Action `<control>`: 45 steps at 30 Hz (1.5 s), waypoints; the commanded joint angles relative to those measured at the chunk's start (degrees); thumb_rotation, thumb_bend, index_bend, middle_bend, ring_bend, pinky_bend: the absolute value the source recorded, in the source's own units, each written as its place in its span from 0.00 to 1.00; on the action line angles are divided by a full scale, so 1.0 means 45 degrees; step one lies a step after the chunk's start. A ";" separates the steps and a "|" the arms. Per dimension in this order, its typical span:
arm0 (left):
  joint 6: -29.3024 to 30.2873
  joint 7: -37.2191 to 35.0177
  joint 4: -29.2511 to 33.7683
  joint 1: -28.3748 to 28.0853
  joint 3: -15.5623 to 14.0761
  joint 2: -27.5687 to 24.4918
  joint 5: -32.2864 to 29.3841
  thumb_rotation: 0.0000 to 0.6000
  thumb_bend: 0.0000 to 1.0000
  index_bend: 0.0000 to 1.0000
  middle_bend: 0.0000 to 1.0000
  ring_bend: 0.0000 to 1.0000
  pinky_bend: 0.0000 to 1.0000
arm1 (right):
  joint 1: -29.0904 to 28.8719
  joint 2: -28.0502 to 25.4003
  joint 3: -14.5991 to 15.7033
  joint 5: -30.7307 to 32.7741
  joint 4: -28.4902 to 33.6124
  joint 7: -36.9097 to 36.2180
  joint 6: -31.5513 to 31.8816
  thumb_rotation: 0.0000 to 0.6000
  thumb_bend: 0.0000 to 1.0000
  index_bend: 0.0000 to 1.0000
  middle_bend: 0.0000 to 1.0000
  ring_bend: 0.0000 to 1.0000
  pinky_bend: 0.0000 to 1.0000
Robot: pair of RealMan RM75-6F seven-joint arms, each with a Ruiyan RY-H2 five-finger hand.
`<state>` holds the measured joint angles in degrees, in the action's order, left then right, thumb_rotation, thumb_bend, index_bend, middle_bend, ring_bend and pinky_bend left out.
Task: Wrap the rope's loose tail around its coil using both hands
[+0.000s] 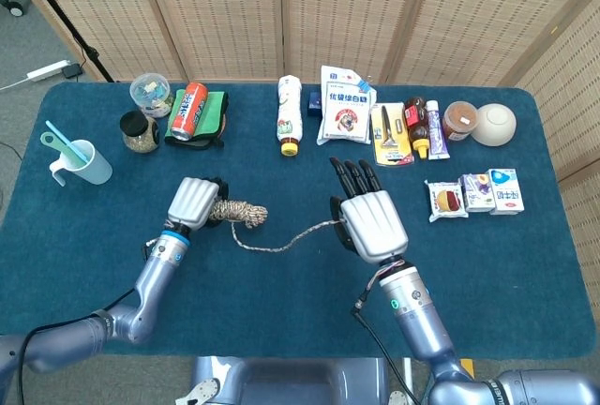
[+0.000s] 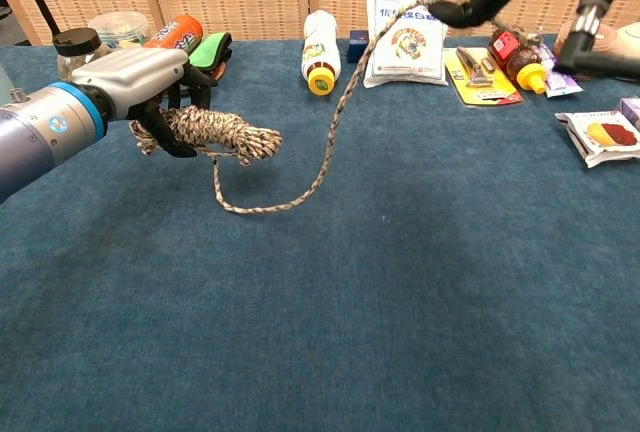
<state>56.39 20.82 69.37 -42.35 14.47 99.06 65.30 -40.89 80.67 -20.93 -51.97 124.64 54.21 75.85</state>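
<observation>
The coil (image 1: 239, 211) sits left of centre in the head view, lifted off the table (image 1: 281, 311) in the left hand (image 1: 192, 204), whose fingers are clamped round its near end; its far end pokes out free toward the middle of the frame. From there the tail (image 2: 330, 142) drops in a slack loop that brushes the cloth, then climbs to the upper right of the chest view, where the right hand (image 1: 370, 222) has it hooked under curled fingertips (the other fingers look stretched out flat in the head view, so it is a pinch, not a fist).

Some turns already lie round the bundle, as far as I can judge. To wrap well, the right hand should take up the slack first, then carry the tail over and round the free end of the coil, keeping light tension so each turn lies snug beside the last. The left hand should hold the bundle level and steady, fingers clear of the wrapping zone. The bottle (image 1: 289, 116) and packets (image 1: 343, 105) along the top of the frame stand well apart from the swing
</observation>
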 commanded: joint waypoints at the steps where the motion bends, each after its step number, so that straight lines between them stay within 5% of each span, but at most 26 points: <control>1: -0.0028 -0.0122 -0.0120 -0.0066 0.0019 0.0111 -0.0043 1.00 0.54 0.63 0.49 0.52 0.70 | -0.0645 -0.0411 -0.0709 0.0584 0.0762 0.0793 0.0500 1.00 0.51 0.69 0.00 0.00 0.00; 14: 0.0028 -0.0828 -0.0806 -0.0347 0.0025 0.0627 0.0226 1.00 0.54 0.63 0.49 0.52 0.70 | -0.3256 -0.0820 -0.3092 0.3477 0.2299 0.2849 0.2557 1.00 0.51 0.70 0.00 0.00 0.00; 22: -0.0039 -0.0365 -0.1020 -0.0793 0.0295 0.0803 0.0092 1.00 0.54 0.63 0.49 0.52 0.70 | -0.4001 -0.0696 -0.3058 0.3566 0.2300 0.2884 0.3186 1.00 0.51 0.70 0.00 0.00 0.00; 31: -0.0109 0.0619 -0.1034 -0.1107 -0.0042 0.1215 0.0149 1.00 0.54 0.63 0.49 0.52 0.70 | -0.5201 -0.0829 -0.3949 0.5088 0.2262 0.3132 0.3702 1.00 0.51 0.71 0.00 0.00 0.00; 45: -0.0211 -0.0032 -0.0620 -0.1058 -0.0790 0.0977 0.1070 1.00 0.54 0.63 0.49 0.52 0.70 | -0.5770 -0.0410 -0.3366 0.5070 -0.1102 0.0742 0.2516 1.00 0.51 0.72 0.00 0.00 0.00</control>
<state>55.55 21.15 66.19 -47.25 11.29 103.90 69.68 -66.58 78.30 -37.05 -27.97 122.56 59.87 88.80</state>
